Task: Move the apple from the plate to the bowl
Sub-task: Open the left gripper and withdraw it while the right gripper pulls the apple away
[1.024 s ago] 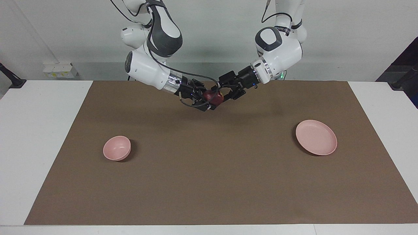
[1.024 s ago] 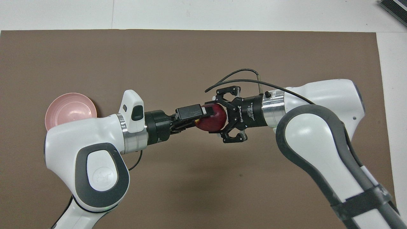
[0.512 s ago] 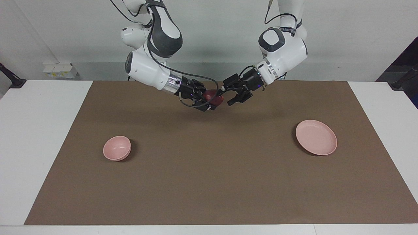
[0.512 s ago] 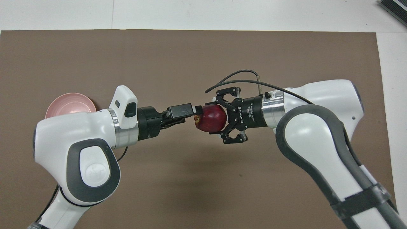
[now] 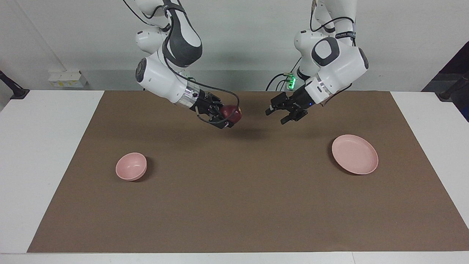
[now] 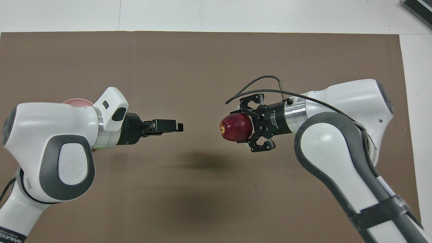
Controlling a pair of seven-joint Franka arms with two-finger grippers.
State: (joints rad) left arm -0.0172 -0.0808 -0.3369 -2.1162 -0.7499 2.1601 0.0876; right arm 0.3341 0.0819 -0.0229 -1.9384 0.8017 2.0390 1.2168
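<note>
The dark red apple (image 5: 232,113) is held in the air by my right gripper (image 5: 228,118), which is shut on it over the part of the brown mat nearest the robots, near the middle. It also shows in the overhead view (image 6: 235,127) in the right gripper (image 6: 240,128). My left gripper (image 5: 280,114) is open and empty, in the air a short way from the apple, toward the plate's end; the overhead view shows it too (image 6: 179,126). The pink plate (image 5: 354,154) lies empty toward the left arm's end. The pink bowl (image 5: 131,166) stands empty toward the right arm's end.
A brown mat (image 5: 234,205) covers most of the white table (image 5: 44,146). In the overhead view the left arm hides all but a sliver of the plate (image 6: 76,101), and the right arm hides the bowl.
The left gripper has pulled back from the apple toward the plate's end. The right gripper keeps the apple and has moved slightly toward the bowl's end.
</note>
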